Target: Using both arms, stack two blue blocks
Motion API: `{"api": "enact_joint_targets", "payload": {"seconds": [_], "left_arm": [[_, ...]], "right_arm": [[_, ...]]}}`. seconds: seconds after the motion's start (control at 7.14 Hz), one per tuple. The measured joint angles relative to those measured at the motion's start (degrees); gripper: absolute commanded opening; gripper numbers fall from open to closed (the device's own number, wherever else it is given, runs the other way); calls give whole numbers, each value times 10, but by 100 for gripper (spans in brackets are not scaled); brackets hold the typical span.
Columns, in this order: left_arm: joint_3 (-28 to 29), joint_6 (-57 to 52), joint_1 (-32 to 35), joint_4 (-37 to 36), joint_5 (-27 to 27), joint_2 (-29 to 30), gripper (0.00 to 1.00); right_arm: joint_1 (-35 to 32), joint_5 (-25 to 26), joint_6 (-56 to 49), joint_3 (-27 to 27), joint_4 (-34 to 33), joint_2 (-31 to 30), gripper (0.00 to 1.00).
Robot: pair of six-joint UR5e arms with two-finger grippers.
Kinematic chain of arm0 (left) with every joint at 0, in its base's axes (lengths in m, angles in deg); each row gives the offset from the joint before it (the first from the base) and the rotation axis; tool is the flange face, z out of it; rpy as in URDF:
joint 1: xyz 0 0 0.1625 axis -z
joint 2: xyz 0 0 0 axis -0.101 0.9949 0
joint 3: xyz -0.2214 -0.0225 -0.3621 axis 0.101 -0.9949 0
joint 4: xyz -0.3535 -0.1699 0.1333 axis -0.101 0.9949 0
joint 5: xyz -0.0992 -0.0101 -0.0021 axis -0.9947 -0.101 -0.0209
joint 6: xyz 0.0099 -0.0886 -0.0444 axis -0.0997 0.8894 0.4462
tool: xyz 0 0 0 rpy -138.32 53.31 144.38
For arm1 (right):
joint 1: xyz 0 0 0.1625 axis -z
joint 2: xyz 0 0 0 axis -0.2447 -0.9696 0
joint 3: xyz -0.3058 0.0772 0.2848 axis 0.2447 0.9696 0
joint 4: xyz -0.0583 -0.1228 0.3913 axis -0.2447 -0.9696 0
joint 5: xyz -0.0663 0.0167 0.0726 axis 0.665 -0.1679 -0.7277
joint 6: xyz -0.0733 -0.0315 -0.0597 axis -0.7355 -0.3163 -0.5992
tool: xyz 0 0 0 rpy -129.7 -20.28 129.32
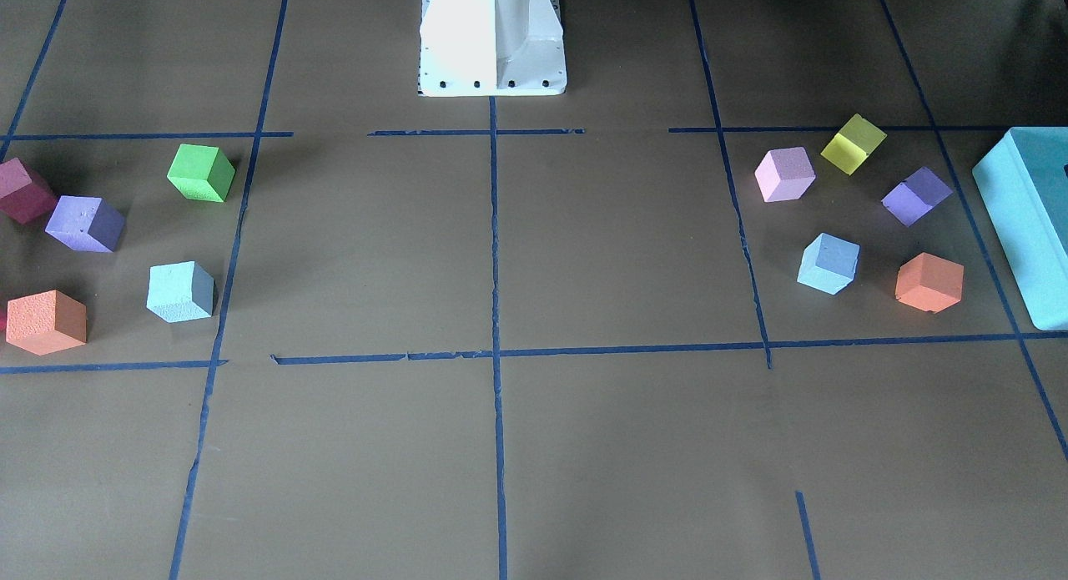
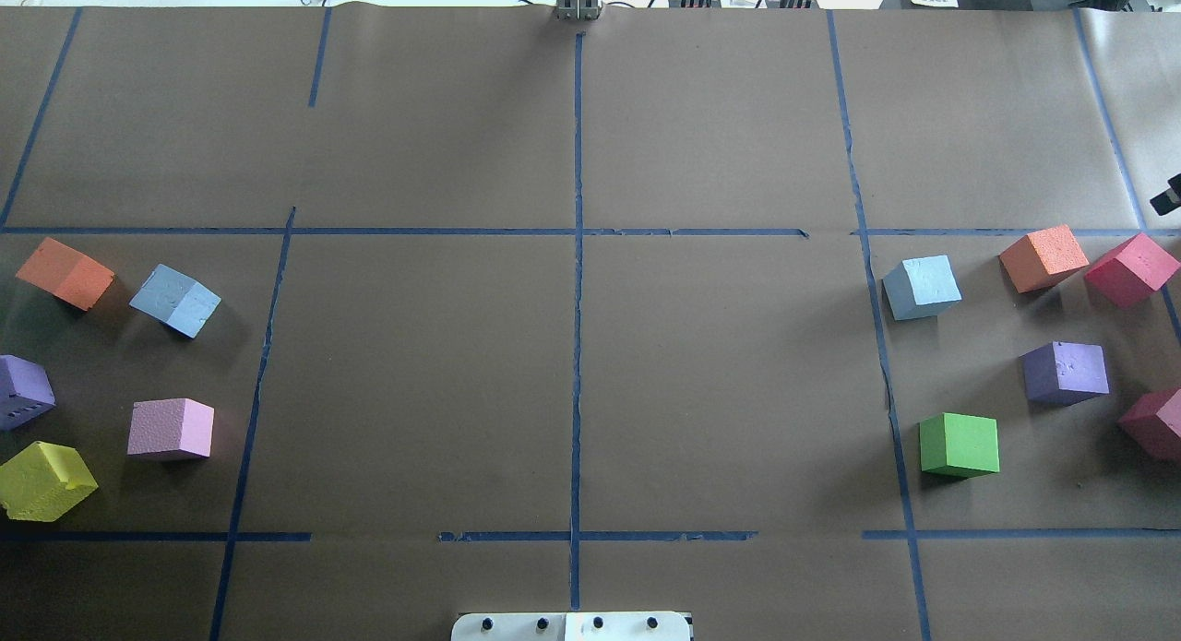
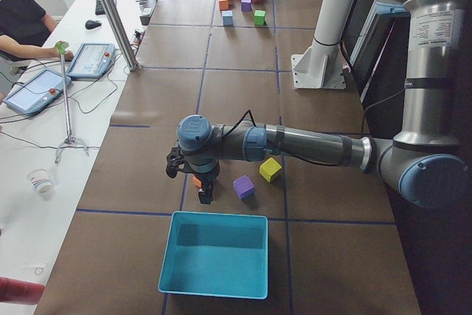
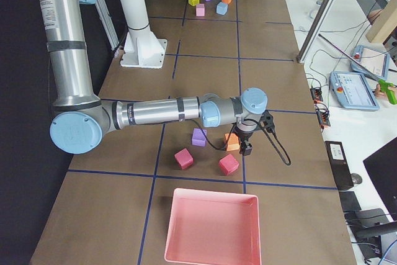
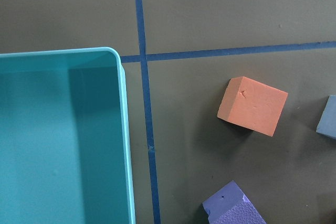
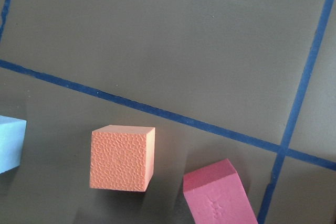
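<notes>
- Two cubes matter here: the left blue block [image 2: 175,300] and the right blue block [image 2: 921,287]. Both rest on the tabletop [image 2: 415,373], well apart, one in each side cluster.
- Judged step: the opening reach, with nothing lifted yet.
- The left tool [image 3: 204,195] hangs by the left orange cube [image 5: 253,106] and the right tool [image 4: 246,148] by the right orange cube [image 6: 123,157]. I cannot tell whether either is wide or narrow.
- Next, each should shift onto its own blue block.
- No block shows inside the turquoise box [image 5: 124,129] or the pink tray [image 4: 214,193].
</notes>
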Motion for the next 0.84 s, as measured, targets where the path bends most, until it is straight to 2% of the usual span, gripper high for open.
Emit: {"api": "enact_joint_targets", "payload": {"seconds": [0.42,0.7,0.84], "left_arm": [[-9,1,0,0,1,-3,100],[-12,1,0,0,1,-4,100],[-12,1,0,0,1,-5,100]], "right_arm": [[92,25,264,-16,132,8,100],[173,91,401,-45,170,15,100],[204,116,430,-56,174,16,100]]}}
